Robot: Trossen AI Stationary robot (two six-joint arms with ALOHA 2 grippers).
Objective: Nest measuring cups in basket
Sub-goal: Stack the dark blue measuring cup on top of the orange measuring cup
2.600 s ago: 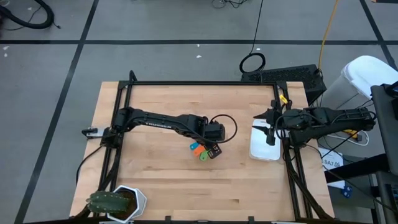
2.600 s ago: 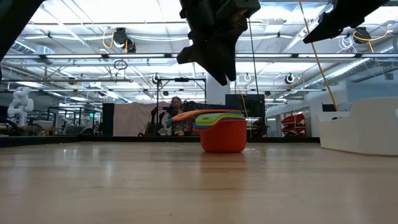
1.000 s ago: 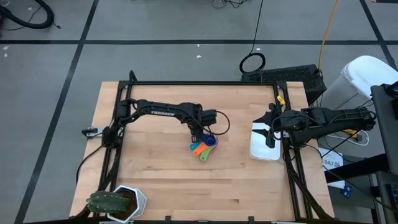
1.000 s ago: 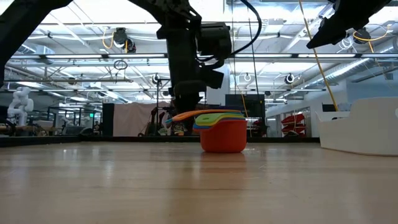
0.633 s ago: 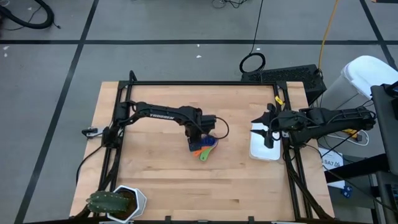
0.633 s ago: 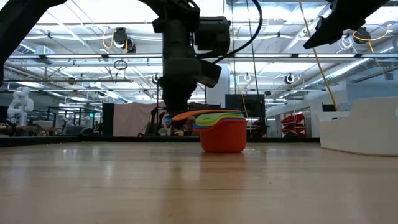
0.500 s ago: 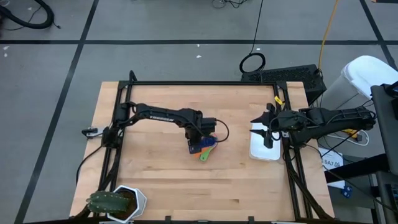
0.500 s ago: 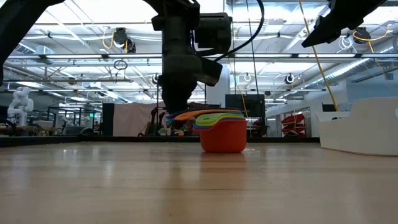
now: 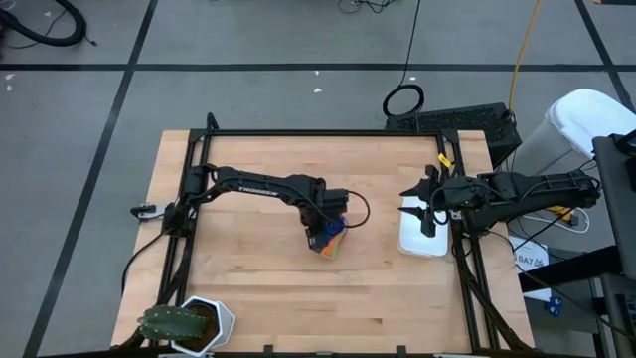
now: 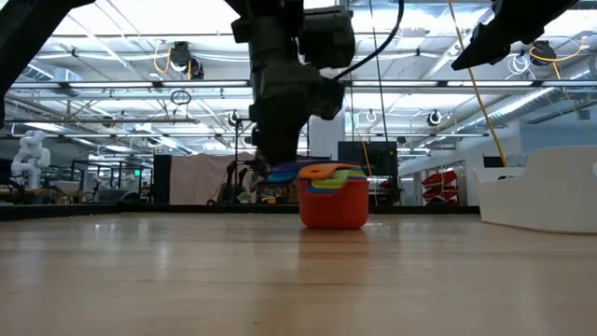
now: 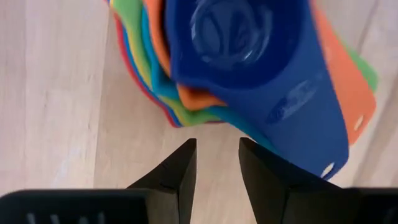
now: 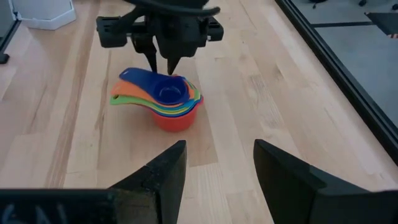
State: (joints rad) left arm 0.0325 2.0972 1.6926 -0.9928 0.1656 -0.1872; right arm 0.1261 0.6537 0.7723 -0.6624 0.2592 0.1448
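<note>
The left jaws (image 12: 163,65) hang point-down right over the stack of measuring cups (image 12: 160,99), their two dark fingers (image 11: 180,174) part open with nothing between them. The tips sit at the rim of the dark blue cup (image 11: 258,68) that tops the stack, though whether they touch it cannot be told. Under that cup lie orange, green and lighter blue ones, all seated in the red cup (image 10: 333,205) at the bottom, which rests on the surface (image 9: 248,288) near its middle. The handles fan out to one side.

The right jaws (image 9: 428,204) are held above the basket (image 9: 421,239), spread wide and gripping nothing. The basket is a white tray lying against the right edge of the surface, well apart from the cups, and no cup shows in it.

A white hexagonal pot with a green plant (image 9: 187,322) sits at the near left corner
</note>
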